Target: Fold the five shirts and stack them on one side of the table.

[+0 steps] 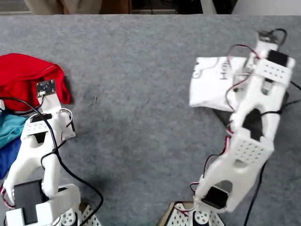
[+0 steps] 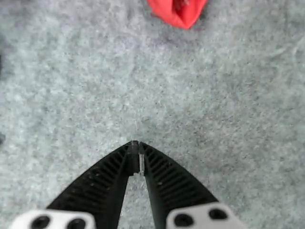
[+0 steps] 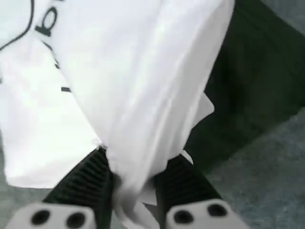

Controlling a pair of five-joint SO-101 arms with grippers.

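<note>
— Right side?
— Clamped on a bunched fold of the white shirt (image 3: 143, 71), right claw (image 3: 136, 176); just under and beyond it, a dark shirt (image 3: 248, 100).
— Risk?
— Probably slipping out of so loose a pinch, or dragging the dark shirt along and spoiling the stack.
— Left side?
— Pressed shut on nothing, left claw (image 2: 138, 160), over bare desk (image 2: 71, 86); red shirt (image 2: 178, 12) ahead of its tips.
— Differences between views?
— Cloth between the fingers (image 3: 86, 181), plain from the right wrist. From the high view, a teal shirt (image 1: 9, 127) and a blue shirt (image 1: 5, 157) back beside the left arm, behind that claw.
</note>
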